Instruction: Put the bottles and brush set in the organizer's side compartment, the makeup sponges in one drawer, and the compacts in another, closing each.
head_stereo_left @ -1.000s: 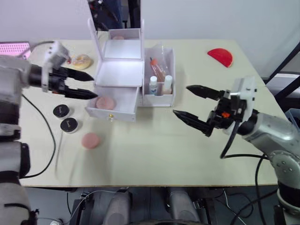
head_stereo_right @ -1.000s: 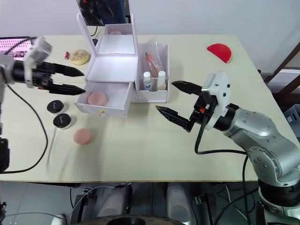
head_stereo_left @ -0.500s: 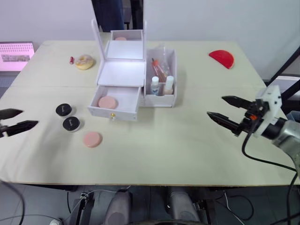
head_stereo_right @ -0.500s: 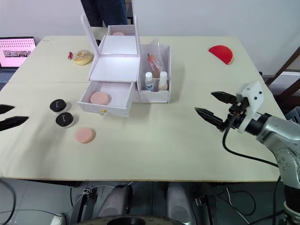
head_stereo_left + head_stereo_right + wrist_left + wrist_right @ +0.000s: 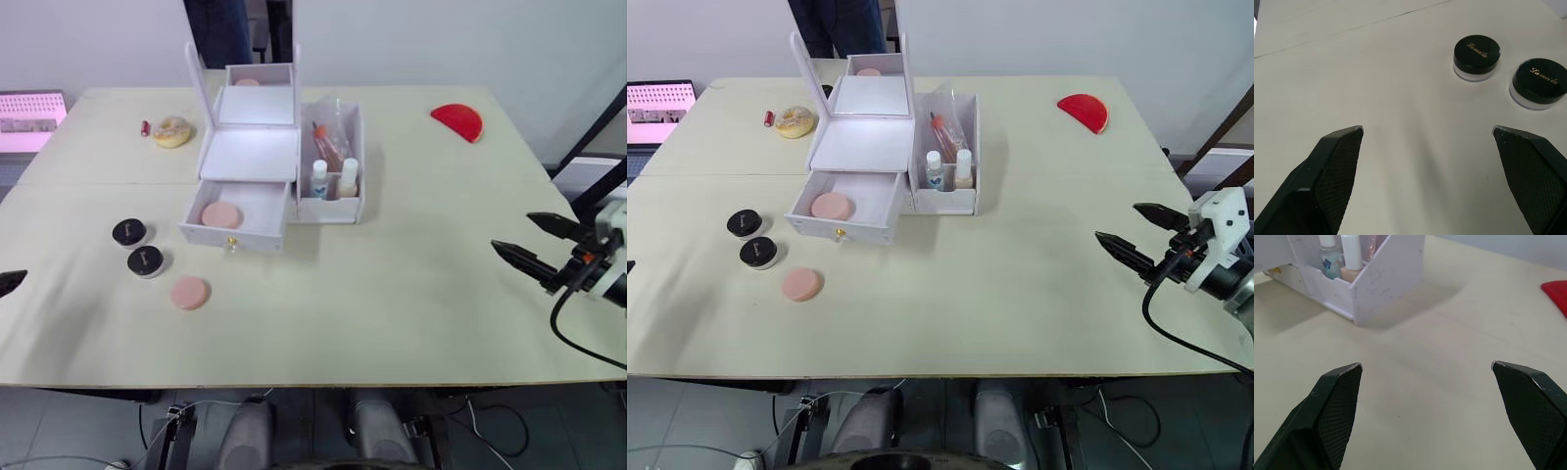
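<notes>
The white organizer (image 5: 251, 155) stands at the table's far middle with its mirror lid up. Its side compartment (image 5: 332, 162) holds two bottles (image 5: 334, 178) and the brush set (image 5: 326, 142) in a clear pouch. The lower drawer (image 5: 235, 217) is pulled out with one pink makeup sponge (image 5: 221, 214) inside. A second sponge (image 5: 189, 292) lies on the table in front. Two black compacts (image 5: 1477, 51) (image 5: 1540, 78) sit left of the drawer, ahead of my open, empty left gripper (image 5: 1427, 132). My right gripper (image 5: 511, 231) hovers open and empty near the table's right edge.
A red half-round piece (image 5: 458, 121) lies at the far right. A yellowish ring (image 5: 171, 130) and a small red item (image 5: 145, 127) lie at the far left. A pink-lit screen (image 5: 29, 108) sits beyond the left edge. A person (image 5: 220, 29) is reflected in the organizer's mirror.
Both arms have drawn back from the organizer to the table's sides, the left almost out of the head views. Both grippers stayed open. The objects have not moved.
</notes>
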### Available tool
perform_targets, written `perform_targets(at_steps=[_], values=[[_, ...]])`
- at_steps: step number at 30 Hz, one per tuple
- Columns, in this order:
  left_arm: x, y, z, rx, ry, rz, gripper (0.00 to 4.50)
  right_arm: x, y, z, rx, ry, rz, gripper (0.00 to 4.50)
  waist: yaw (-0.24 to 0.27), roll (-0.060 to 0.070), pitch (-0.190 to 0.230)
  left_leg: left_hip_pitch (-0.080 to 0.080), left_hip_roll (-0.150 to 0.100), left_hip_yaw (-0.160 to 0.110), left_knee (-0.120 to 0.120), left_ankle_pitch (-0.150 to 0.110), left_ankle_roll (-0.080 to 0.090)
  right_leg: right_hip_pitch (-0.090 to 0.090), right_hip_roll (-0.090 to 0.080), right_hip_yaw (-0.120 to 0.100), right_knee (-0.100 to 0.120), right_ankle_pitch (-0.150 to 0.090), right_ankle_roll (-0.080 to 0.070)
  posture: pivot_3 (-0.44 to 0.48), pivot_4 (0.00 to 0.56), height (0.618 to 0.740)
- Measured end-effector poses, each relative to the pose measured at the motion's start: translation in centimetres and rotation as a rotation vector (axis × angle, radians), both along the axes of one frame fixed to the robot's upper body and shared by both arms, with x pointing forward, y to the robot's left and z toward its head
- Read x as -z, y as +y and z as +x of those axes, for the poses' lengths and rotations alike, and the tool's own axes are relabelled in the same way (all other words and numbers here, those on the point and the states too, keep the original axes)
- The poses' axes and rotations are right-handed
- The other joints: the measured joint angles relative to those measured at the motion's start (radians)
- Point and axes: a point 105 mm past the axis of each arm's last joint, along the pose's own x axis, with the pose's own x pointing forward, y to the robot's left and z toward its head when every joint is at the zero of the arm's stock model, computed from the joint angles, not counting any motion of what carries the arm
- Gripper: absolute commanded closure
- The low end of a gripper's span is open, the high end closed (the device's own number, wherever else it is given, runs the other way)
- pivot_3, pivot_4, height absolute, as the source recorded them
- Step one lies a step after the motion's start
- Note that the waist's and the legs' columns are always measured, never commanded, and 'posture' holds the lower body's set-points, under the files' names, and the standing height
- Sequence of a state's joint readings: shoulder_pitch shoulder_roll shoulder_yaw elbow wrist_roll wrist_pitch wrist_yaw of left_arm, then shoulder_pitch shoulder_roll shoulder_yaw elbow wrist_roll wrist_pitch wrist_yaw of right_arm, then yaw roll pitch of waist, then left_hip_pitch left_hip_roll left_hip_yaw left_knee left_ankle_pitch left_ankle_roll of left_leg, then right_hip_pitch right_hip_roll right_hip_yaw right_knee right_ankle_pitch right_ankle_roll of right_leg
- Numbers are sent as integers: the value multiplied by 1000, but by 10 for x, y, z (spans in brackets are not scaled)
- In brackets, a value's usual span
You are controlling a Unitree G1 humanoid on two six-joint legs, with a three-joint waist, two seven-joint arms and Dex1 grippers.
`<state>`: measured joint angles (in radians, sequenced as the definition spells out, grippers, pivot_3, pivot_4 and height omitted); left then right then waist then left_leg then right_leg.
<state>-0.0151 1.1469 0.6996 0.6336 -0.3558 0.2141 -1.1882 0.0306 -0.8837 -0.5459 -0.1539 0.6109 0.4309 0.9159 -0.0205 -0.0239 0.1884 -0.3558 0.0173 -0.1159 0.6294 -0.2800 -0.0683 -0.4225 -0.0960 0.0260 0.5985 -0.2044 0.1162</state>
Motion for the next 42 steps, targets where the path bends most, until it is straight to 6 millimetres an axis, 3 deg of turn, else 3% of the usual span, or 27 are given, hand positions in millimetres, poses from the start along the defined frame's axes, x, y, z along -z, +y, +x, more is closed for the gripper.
perform_targets(at_steps=[6,13,22,25,31,38,42], values=[[0,-8,3,25,-18,1,54,0,5,3,-16,1,3,0,0,0,0,0,0,0,1,0,0,0,0,0,0,-1,1,0,150,739],[9,-28,6,42,-15,-14,54,-8,29,12,-86,-12,16,0,-2,0,0,0,0,0,1,0,0,0,0,0,0,0,1,0,150,739],[21,-120,0,93,-125,-122,54,-49,116,17,-408,-99,149,0,1,-1,0,0,1,0,1,0,0,0,0,0,-1,2,-3,0,150,739],[28,-141,1,95,-127,-155,54,-56,135,16,-499,-100,177,0,8,-1,0,0,0,0,3,0,0,1,0,0,0,2,-3,0,150,739],[60,-188,-5,119,-75,-237,54,-77,169,14,-660,-131,170,0,1,-1,-1,0,0,0,3,0,0,2,0,0,-1,3,-4,0,150,739],[74,-207,4,101,-51,-225,54,-84,193,13,-752,-138,178,0,7,-1,-1,-1,0,-1,3,0,0,2,1,0,-2,3,-4,0,150,739],[85,-211,18,69,-40,-193,54,-82,197,13,-754,-123,177,0,6,0,-1,0,0,-1,3,0,0,2,1,0,-2,3,-4,0,150,739]])
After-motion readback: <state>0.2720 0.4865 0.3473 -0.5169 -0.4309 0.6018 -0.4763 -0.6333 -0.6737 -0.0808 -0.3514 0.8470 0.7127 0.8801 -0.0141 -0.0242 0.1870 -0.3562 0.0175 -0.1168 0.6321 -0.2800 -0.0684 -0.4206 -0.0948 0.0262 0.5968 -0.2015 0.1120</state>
